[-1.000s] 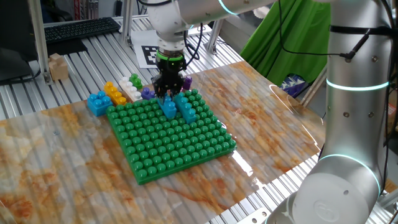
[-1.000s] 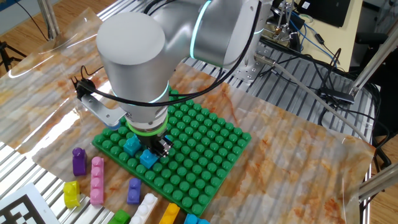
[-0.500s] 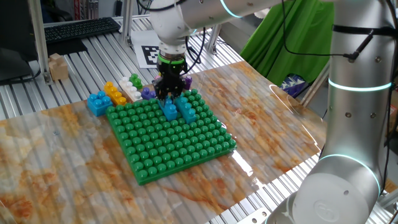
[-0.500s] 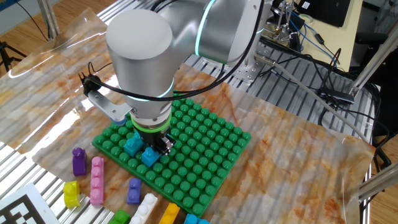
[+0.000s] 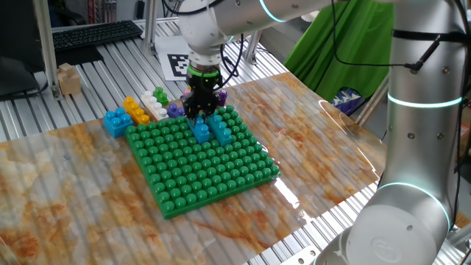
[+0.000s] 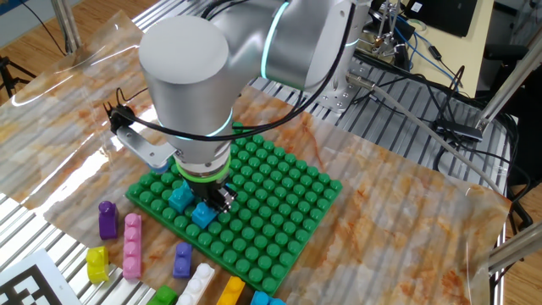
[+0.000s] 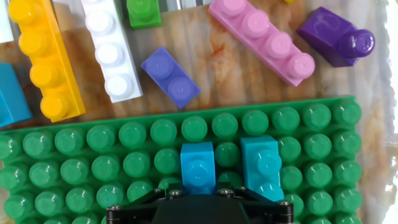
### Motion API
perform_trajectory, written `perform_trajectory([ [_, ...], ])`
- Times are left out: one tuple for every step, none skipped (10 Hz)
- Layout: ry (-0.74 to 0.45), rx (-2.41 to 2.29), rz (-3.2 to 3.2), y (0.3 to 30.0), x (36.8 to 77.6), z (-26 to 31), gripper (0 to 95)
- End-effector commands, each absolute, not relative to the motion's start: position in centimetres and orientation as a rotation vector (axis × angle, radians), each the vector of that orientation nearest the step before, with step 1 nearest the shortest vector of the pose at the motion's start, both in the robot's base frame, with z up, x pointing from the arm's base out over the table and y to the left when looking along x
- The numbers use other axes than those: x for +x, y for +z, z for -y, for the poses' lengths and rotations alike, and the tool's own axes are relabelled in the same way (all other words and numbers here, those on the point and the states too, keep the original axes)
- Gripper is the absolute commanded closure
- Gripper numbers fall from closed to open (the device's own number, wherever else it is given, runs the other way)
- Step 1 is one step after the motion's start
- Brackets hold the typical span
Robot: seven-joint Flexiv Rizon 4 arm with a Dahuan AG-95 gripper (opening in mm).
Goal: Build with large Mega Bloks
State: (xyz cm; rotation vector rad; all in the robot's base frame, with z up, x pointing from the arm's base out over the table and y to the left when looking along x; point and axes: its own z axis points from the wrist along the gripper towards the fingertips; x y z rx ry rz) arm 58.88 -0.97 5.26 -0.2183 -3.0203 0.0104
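A big green studded baseplate [image 5: 199,169] lies on the table. Two teal bricks stand side by side near its far edge. My gripper [image 5: 199,120] is low over the left one [image 5: 200,132], its fingers flanking it; the other teal brick [image 5: 221,130] stands free beside it. In the hand view the held teal brick [image 7: 198,165] runs under the gripper [image 7: 198,190], with the second one [image 7: 262,163] to its right. In the other fixed view the gripper [image 6: 213,203] sits at the held brick [image 6: 203,214].
Loose bricks lie off the plate's far edge: yellow [image 7: 43,62], white [image 7: 112,53], green [image 7: 144,12], small violet [image 7: 170,76], pink [image 7: 262,38], purple [image 7: 336,36], blue [image 5: 115,121]. A marker card [image 5: 176,65] lies behind; a green cloth [image 5: 331,44] hangs at right.
The gripper came down a little onto the teal brick between one second ago and half a second ago, then shifted slightly. The bricks have not moved.
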Motion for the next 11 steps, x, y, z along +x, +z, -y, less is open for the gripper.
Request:
perform_trajectory([
  [0.033,-0.197,3.035,5.03,58.57,0.85,95.0],
  [0.040,-0.198,3.039,5.03,58.57,0.86,95.0],
  [0.049,-0.199,3.042,5.07,58.65,0.88,95.0],
  [0.057,-0.204,3.040,5.10,58.70,0.89,95.0],
  [0.087,-0.218,3.039,5.10,58.70,0.89,76.0],
  [0.107,-0.239,3.035,5.10,58.69,0.89,57.0],
  [0.125,-0.248,3.023,5.13,58.65,0.88,38.0],
  [0.123,-0.267,3.017,5.10,58.58,0.87,19.0],
  [0.118,-0.271,3.016,5.09,58.58,0.86,19.0],
  [0.116,-0.269,3.015,5.09,58.58,0.86,0.0],
  [0.086,-0.280,3.008,5.09,58.58,0.86,0.0],
])
